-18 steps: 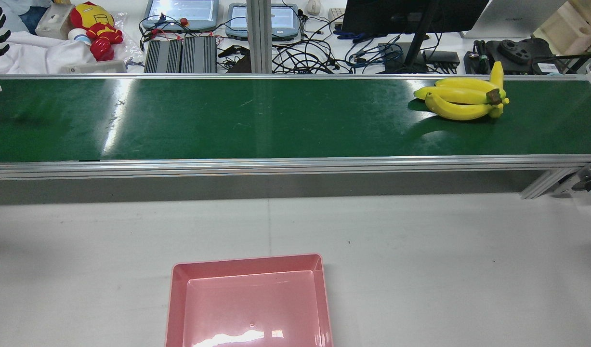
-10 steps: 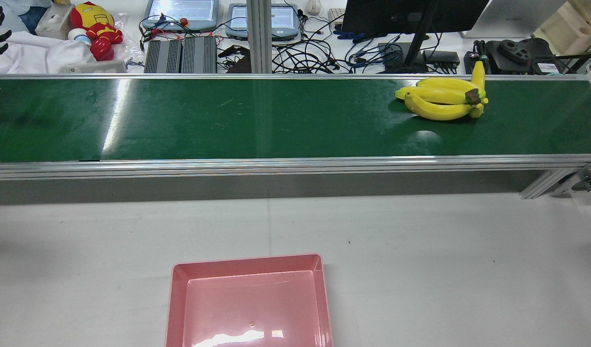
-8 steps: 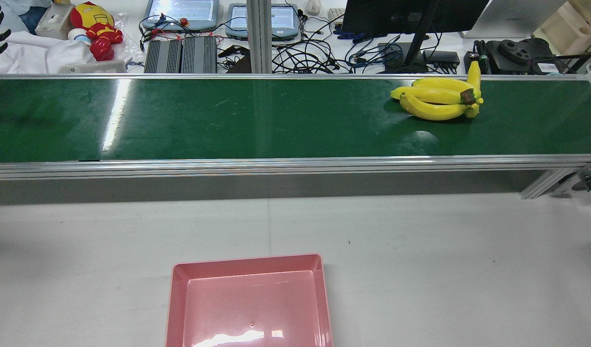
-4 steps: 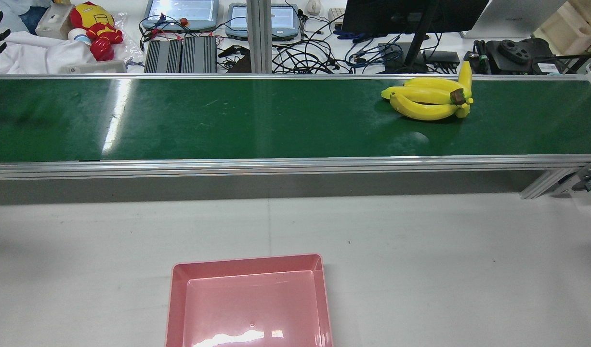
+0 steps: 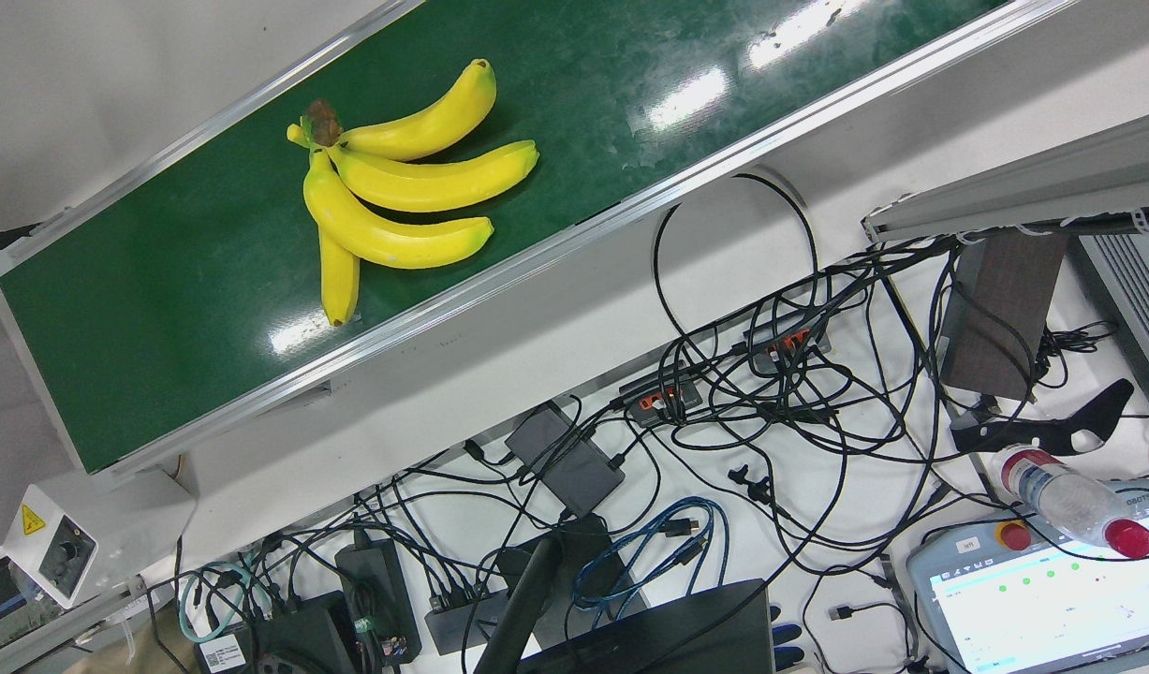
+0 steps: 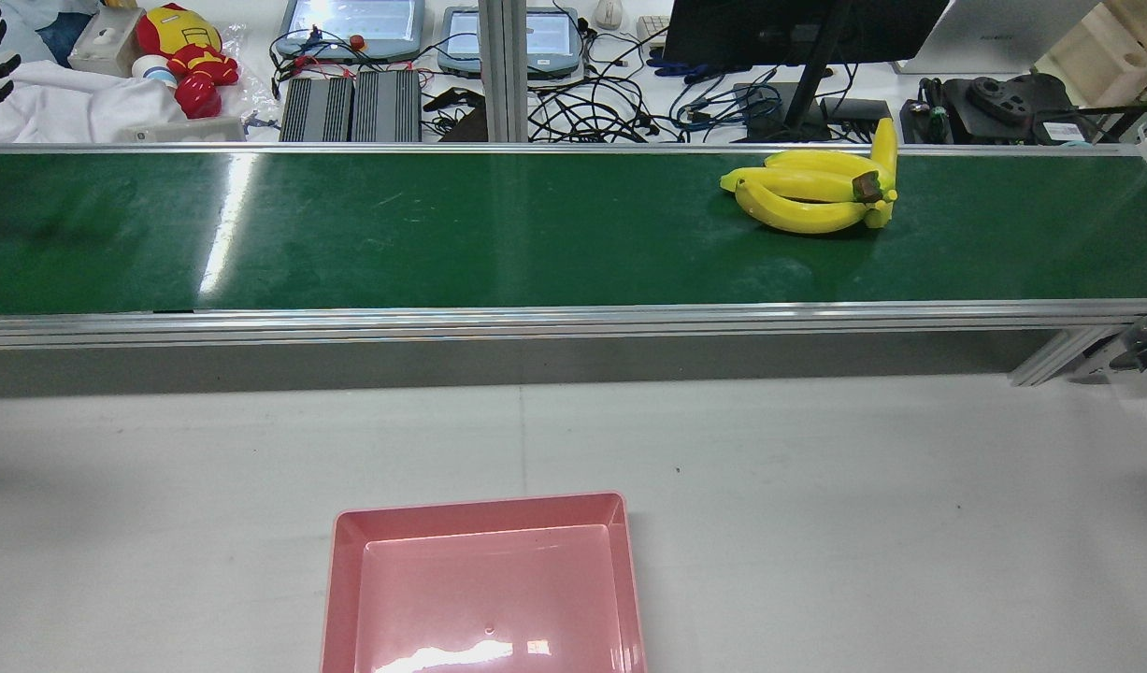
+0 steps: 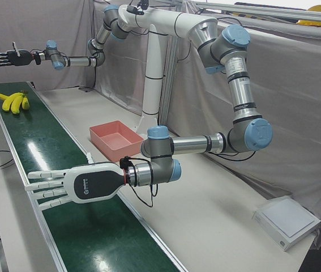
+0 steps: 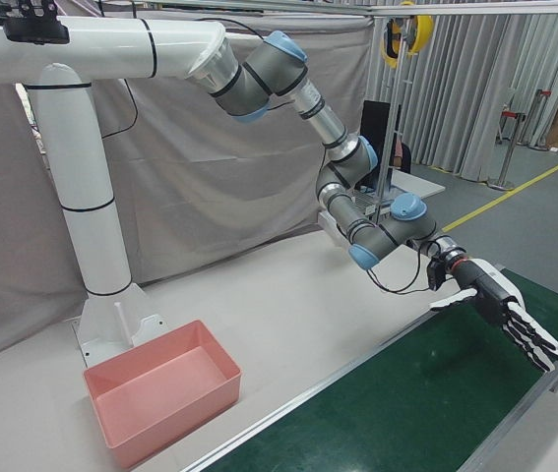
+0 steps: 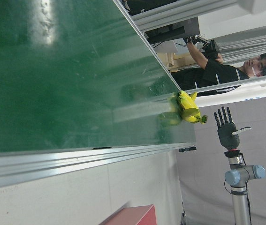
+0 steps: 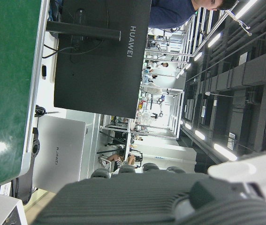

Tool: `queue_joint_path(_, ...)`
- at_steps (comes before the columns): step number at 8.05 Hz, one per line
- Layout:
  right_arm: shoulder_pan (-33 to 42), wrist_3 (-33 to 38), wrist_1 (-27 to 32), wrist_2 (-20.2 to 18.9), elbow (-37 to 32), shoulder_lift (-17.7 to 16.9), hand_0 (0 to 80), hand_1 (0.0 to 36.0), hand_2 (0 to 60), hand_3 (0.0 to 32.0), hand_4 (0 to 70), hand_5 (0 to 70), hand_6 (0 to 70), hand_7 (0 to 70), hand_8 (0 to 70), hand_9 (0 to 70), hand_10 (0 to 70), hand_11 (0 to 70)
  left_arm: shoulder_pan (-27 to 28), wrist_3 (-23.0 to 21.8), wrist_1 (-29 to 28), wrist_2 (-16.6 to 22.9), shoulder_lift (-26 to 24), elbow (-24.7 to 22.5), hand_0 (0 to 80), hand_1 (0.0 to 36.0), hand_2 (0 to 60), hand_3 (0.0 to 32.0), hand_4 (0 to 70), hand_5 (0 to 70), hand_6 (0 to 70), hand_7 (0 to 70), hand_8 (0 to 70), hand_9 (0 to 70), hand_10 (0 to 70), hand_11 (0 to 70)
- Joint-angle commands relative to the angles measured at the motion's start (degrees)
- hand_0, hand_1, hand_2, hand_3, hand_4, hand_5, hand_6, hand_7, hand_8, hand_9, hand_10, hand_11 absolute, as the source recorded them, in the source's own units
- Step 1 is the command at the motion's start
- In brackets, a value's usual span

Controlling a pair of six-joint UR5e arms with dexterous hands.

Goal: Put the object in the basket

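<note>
Object: bunch of yellow bananas (image 6: 807, 192), lying on its side on the green conveyor belt (image 6: 442, 234), near the belt's far rail, in the right part of the rear view; brown stem end toward that view's right; nothing touches it.
Object, other views: front view (image 5: 396, 187) shows the bananas fanned out from the stem; small and far down the belt in the left-front view (image 7: 13, 101).
Basket: pink rectangular basket (image 6: 484, 502), on the grey table (image 6: 816, 514) on the robot's side of the belt, nothing in it; well apart from the bananas.
Basket, other views: left-front view (image 7: 109, 148); right-front view (image 8: 175, 408).
Left hand: left hand (image 7: 72, 184) level over the belt at the end away from the bananas; fingers (image 7: 44, 184) straight and spread, holding nothing.
Right hand: right hand (image 7: 7, 58) in the air past the bananas, above the belt, not touching them; fingers (image 8: 529, 344) stretched out and apart, holding nothing.
Right hand, left hand view: upright beyond the bananas (image 9: 226, 131).
</note>
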Motion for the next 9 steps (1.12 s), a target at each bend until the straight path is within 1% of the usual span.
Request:
queue_joint_path(1, -0.09, 0.03, 0.0, 0.0, 0.0, 0.0, 0.0, 0.0, 0.0, 0.0, 0.0, 0.0, 0.0, 0.0, 0.0, 0.0, 0.0, 0.0, 0.06, 0.07, 0.14, 0.04, 0.08, -0.11, 60.7, 15.3, 0.0, 9.0, 4.2, 3.7, 0.0, 1.6, 4.7, 6.8, 1.2, 4.2)
queue_joint_path(2, 0.0, -0.06, 0.0, 0.0, 0.0, 0.0, 0.0, 0.0, 0.0, 0.0, 0.0, 0.0, 0.0, 0.0, 0.0, 0.0, 0.0, 0.0, 0.06, 0.16, 0.14, 0.04, 0.08, -0.11, 60.3, 15.0, 0.0, 9.0, 4.0, 3.5, 0.0, 1.5, 4.9, 6.6, 1.1, 3.9)
queue_joint_path(4, 0.0, -0.06, 0.0, 0.0, 0.0, 0.0, 0.0, 0.0, 0.0, 0.0, 0.0, 0.0, 0.0, 0.0, 0.0, 0.0, 0.0, 0.0, 0.15, 0.51, 0.14, 0.04, 0.17, -0.11, 60.3, 15.3, 0.0, 8.0, 4.6, 2.8, 0.0, 1.3, 4.6, 6.8, 1.5, 4.6)
queue_joint_path(5, 0.0, -0.06, 0.0, 0.0, 0.0, 0.0, 0.0, 0.0, 0.0, 0.0, 0.0, 0.0, 0.0, 0.0, 0.0, 0.0, 0.0, 0.0, 0.15, 0.6, 0.14, -0.04, 0.17, -0.02, 60.0, 14.8, 0.0, 9.6, 3.4, 1.6, 0.0, 1.1, 4.6, 6.3, 1.1, 3.9)
queue_joint_path(6, 0.0, -0.06, 0.0, 0.0, 0.0, 0.0, 0.0, 0.0, 0.0, 0.0, 0.0, 0.0, 0.0, 0.0, 0.0, 0.0, 0.0, 0.0, 0.06, 0.69, 0.14, -0.04, 0.08, -0.19, 59.5, 13.6, 0.0, 13.4, 1.7, 0.0, 0.0, 0.1, 3.6, 5.0, 0.6, 3.2)
queue_joint_path(7, 0.0, 0.03, 0.0, 0.0, 0.0, 0.0, 0.0, 0.0, 0.0, 0.0, 0.0, 0.0, 0.0, 0.0, 0.0, 0.0, 0.0, 0.0, 0.06, 0.78, 0.14, -0.04, 0.08, -0.19, 58.2, 12.5, 0.0, 15.2, 0.8, 0.0, 0.0, 0.0, 3.7, 4.9, 0.3, 2.7)
queue_joint_path(8, -0.09, 0.03, 0.0, 0.0, 0.0, 0.0, 0.0, 0.0, 0.0, 0.0, 0.0, 0.0, 0.0, 0.0, 0.0, 0.0, 0.0, 0.0, 0.06, 1.21, 0.14, 0.04, -0.01, -0.19, 57.5, 12.3, 0.0, 15.6, 1.1, 0.0, 0.0, 0.0, 3.8, 5.3, 0.3, 2.7)
queue_joint_path(9, 0.0, 0.03, 0.0, 0.0, 0.0, 0.0, 0.0, 0.0, 0.0, 0.0, 0.0, 0.0, 0.0, 0.0, 0.0, 0.0, 0.0, 0.0, -0.03, 1.22, 0.14, -0.04, -0.01, -0.11, 57.1, 12.0, 0.0, 12.4, 3.1, 0.0, 0.0, 0.0, 3.8, 5.1, 0.0, 2.1)
